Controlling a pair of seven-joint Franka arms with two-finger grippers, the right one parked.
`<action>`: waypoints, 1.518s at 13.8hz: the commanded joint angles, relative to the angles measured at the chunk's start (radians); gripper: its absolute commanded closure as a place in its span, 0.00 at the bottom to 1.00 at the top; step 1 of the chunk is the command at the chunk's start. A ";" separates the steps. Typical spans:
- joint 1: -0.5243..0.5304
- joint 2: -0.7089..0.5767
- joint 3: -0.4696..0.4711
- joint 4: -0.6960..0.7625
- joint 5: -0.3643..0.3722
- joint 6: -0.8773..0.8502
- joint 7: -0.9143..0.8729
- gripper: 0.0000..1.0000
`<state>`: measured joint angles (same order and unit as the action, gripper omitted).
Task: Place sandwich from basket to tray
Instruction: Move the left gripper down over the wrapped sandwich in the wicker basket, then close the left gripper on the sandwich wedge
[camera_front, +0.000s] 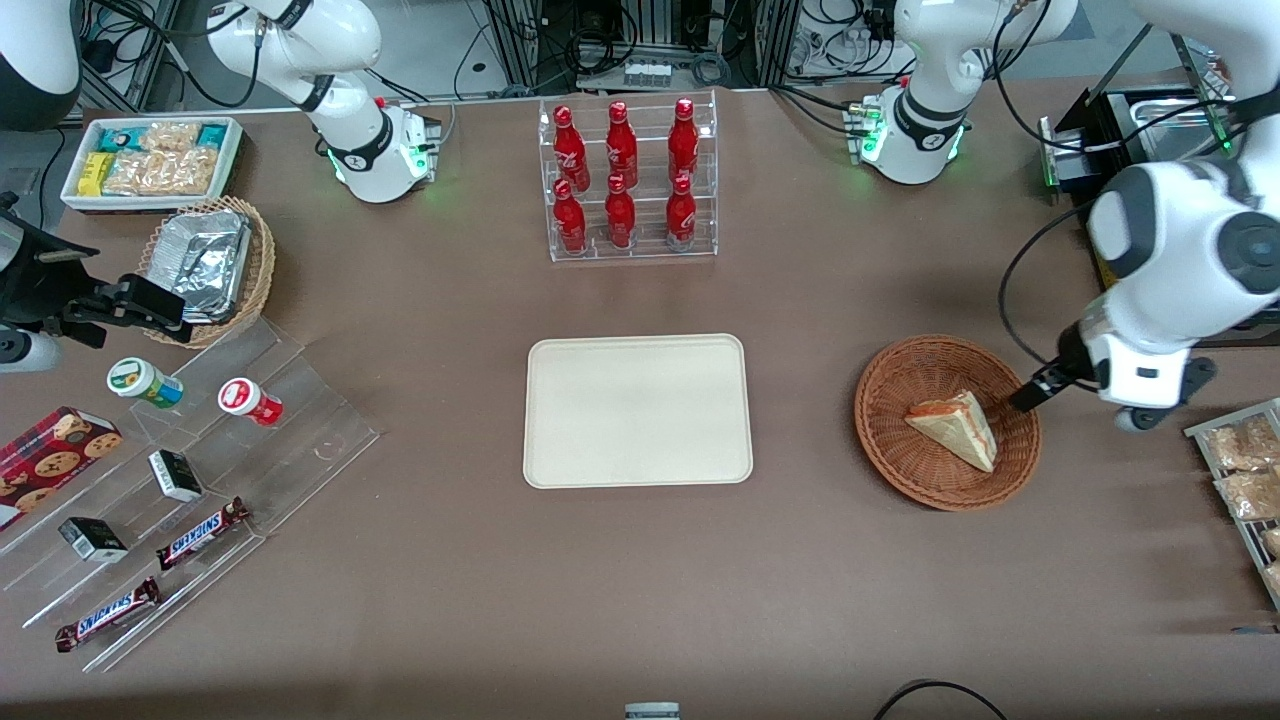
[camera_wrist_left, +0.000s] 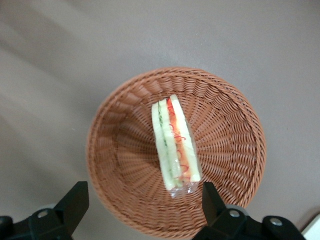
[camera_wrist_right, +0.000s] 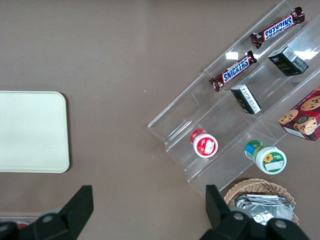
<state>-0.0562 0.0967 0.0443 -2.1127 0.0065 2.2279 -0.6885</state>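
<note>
The sandwich, a pale bread wedge with red and green filling, lies in the reddish-brown wicker basket. The cream-white tray lies flat beside the basket, toward the parked arm's end of the table, with nothing on it. My left gripper hangs above the basket's rim, at the edge toward the working arm's end. In the left wrist view the gripper is open and empty, its black fingers wide apart above the basket, with the sandwich between and ahead of them.
A clear rack of red bottles stands farther from the front camera than the tray. A wire rack of snack bags sits close to the basket, toward the working arm's end. A black machine stands farther back there.
</note>
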 joint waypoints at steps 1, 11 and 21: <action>-0.042 0.030 0.009 -0.088 0.015 0.158 -0.144 0.00; -0.062 0.162 0.013 -0.107 0.015 0.257 -0.227 0.00; -0.096 0.164 0.008 0.012 0.017 0.115 -0.283 1.00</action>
<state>-0.1130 0.2776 0.0443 -2.1620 0.0067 2.4448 -0.9560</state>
